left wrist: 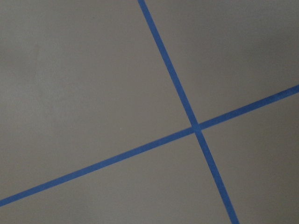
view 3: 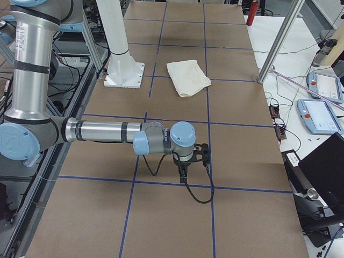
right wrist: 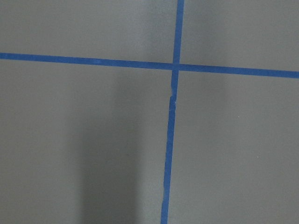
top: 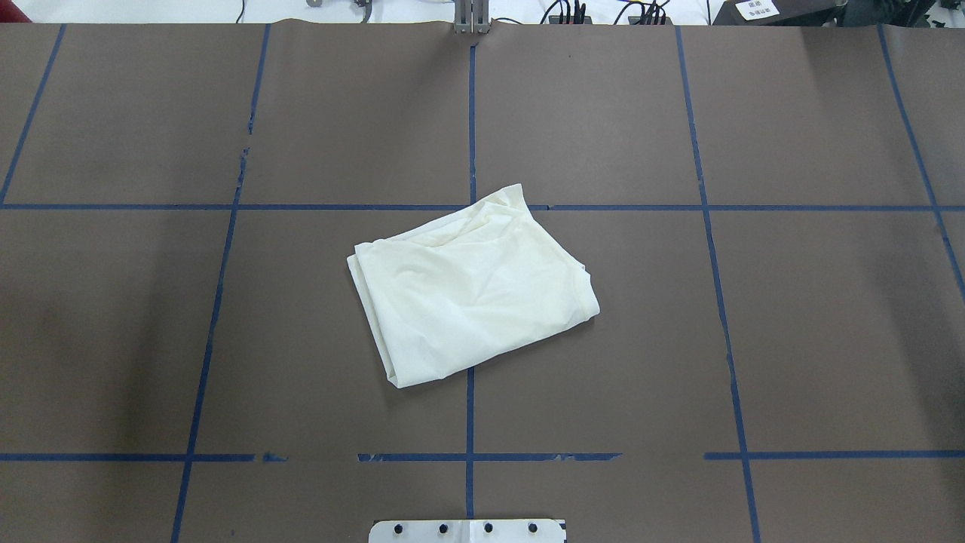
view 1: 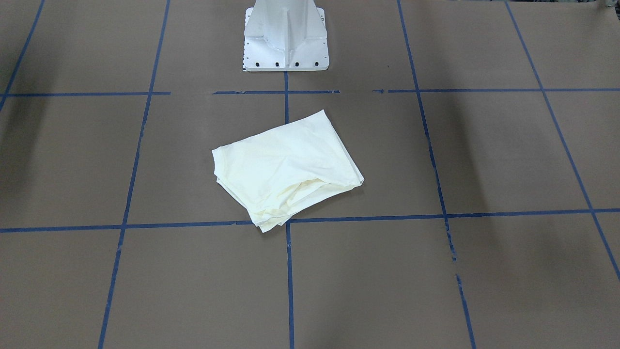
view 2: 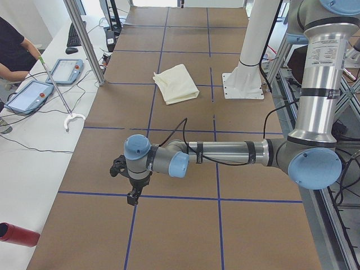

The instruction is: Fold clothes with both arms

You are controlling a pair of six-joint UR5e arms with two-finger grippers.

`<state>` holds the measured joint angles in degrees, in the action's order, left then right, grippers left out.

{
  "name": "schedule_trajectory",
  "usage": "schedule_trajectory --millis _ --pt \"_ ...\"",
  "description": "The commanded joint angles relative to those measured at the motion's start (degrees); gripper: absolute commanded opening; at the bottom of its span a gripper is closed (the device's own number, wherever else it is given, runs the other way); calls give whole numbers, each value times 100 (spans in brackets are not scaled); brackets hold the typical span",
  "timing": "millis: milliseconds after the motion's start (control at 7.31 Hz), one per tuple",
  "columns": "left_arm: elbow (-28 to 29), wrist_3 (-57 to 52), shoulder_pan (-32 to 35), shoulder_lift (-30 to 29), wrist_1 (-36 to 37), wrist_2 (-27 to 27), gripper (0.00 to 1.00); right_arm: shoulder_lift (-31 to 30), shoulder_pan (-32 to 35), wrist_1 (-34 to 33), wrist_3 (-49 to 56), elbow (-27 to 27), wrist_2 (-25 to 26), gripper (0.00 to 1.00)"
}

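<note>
T-shirt (top: 475, 294) folded, plain cream side up (edges uneven)

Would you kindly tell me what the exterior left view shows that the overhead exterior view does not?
Only exterior left: the left arm stretched low over the table, its left gripper hanging above bare table well away from the T-shirt; whether it is open cannot be told. Also an operator and two teach pendants on the side bench.
Both: black cables along one table edge.
Also the folded T-shirt, no print showing, with nothing touching it, the blue tape grid and the white mounting base.
</note>
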<state>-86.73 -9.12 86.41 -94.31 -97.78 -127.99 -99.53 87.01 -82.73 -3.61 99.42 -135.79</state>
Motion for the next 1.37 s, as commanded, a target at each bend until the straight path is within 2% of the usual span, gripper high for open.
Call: schedule_trajectory --millis 0,274,1232 --pt "-607 -45 191 -62 1049 -15 100 -22 1 -15 -9 -54 -149 100" --pt "-600 -438 586 157 1024 -259 100 -49 1 -15 0 -151 -255 100" --pt "-740 -617 588 229 1068 -604 100 3 167 -59 -183 -82 -246 100"
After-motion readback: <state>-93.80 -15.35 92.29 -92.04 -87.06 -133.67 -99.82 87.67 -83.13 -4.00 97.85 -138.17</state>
